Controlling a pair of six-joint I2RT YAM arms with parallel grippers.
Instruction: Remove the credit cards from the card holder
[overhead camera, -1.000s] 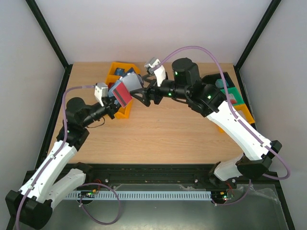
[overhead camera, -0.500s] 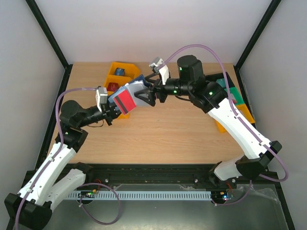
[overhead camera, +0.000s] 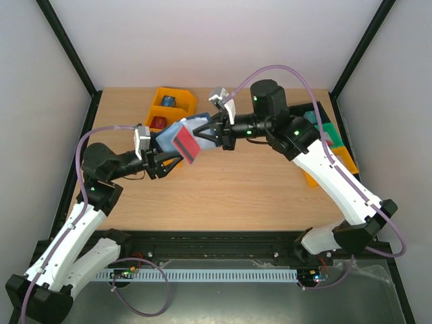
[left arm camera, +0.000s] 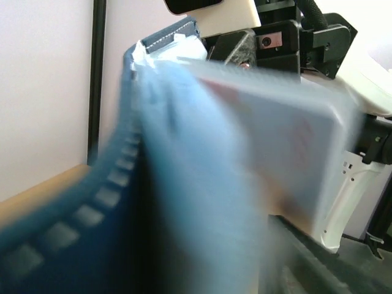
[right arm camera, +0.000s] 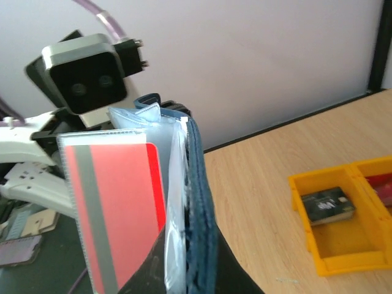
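No brand or wording can be read: the red card (right arm camera: 119, 211) shows only a plain grey stripe down its length, and the pale marks on the dark card (right arm camera: 329, 206) are too small to make out. The right claw (overhead camera: 208, 137) is clamped shut on the card holder (overhead camera: 181, 130), gripping it at its lower end, so that in the right wrist view the holder stands nearly upright out of the black fingers, navy cover (right arm camera: 199, 202) to the right and clear sleeves fanned open to the left. The red card sits in the front sleeve, only partly tucked in. From above, the holder hangs in the air between the two arms, over the table (overhead camera: 243, 189) and just in front of the yellow bin (overhead camera: 177, 99), with the red card slanting down to the right, away from the left claw (overhead camera: 164, 160). That claw is right at the holder's lower left edge – its jaws are standing apart, and its own wrist view is filled by a blur of navy cover and light blue lining. The dark card lies flat in one compartment of the yellow bin – on its own, well apart from the holder.
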